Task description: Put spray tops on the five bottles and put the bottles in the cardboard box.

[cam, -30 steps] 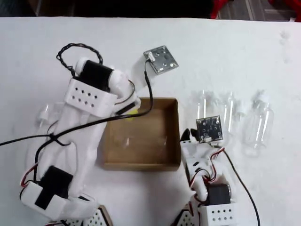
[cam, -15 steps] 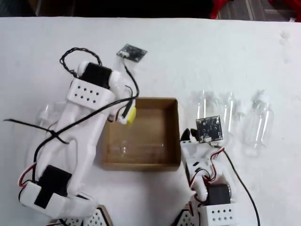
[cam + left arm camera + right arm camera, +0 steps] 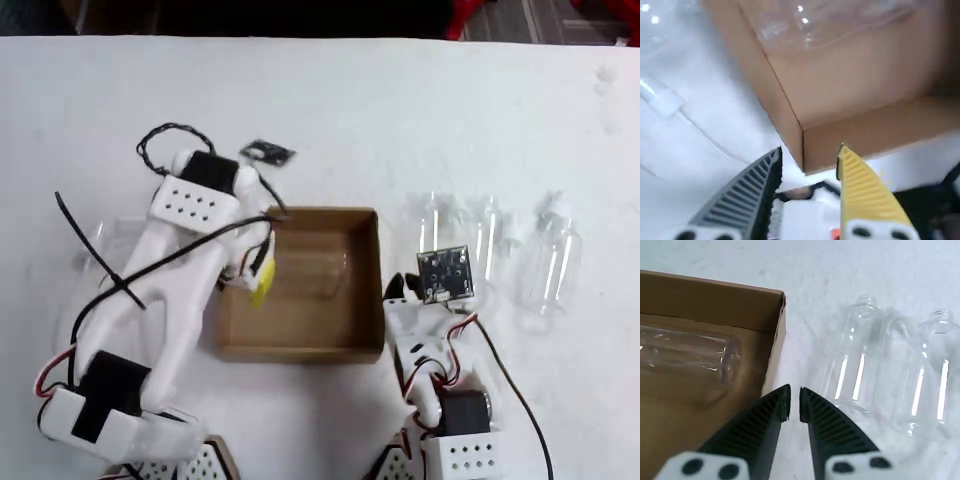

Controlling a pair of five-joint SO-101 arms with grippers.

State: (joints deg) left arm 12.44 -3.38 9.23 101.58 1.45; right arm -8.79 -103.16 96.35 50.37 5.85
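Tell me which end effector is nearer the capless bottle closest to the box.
Right. The right end effector sits at the right wall of the cardboard box, beside that bottle; the left end effector is at its left wall.

The left arm (image 3: 190, 265) overhangs the cardboard box's (image 3: 300, 350) left wall; bottles (image 3: 548, 262) crowd the table near its right.
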